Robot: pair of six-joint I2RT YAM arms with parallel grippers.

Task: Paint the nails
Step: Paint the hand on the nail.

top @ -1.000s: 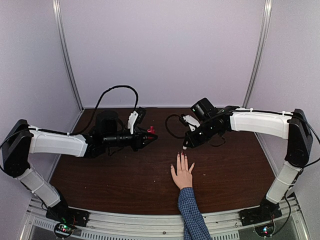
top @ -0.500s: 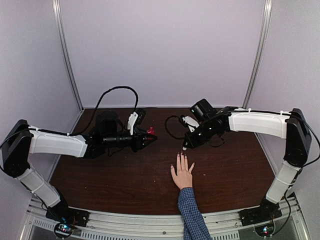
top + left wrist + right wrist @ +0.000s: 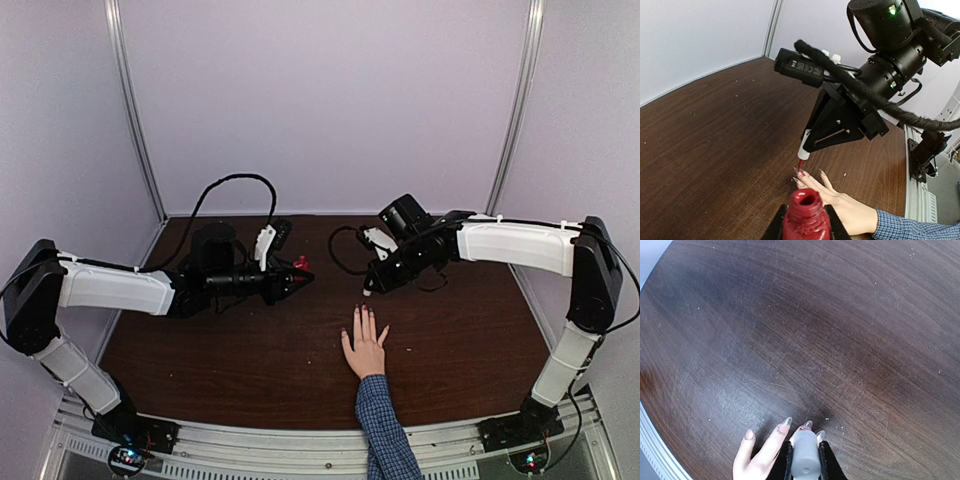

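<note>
Looking down from above, a hand [image 3: 366, 347] in a blue checked sleeve [image 3: 384, 430] lies flat on the brown table [image 3: 200, 350], near the front edge and a little right of the middle, fingers pointing to the far side. The right gripper [image 3: 373, 288] hangs just beyond the fingertips, closed on a small white cap. Well to the left, the left gripper [image 3: 300, 270] is clamped on a red bottle [image 3: 299, 263], held apart from the hand. The nails [image 3: 362, 311] are too small here to judge, though a dark red tinge shows at the tips.

In the left wrist view, the bottle's open neck sits between the left gripper's fingers in the near foreground. Beyond it, the cap [image 3: 804, 151] carries a brush [image 3: 799, 164] wet with red polish, poised just above the fingertips; whether it touches a nail I cannot tell. One or two nails nearest the brush look dark red, the others pale.

In the right wrist view, the closed fingers pinch the cap, which hides the nail directly beneath. Those showing to the left of it look bare and pale.

So the painting seems underway but early: a nail or two coloured, most of the visible ones left.
</note>
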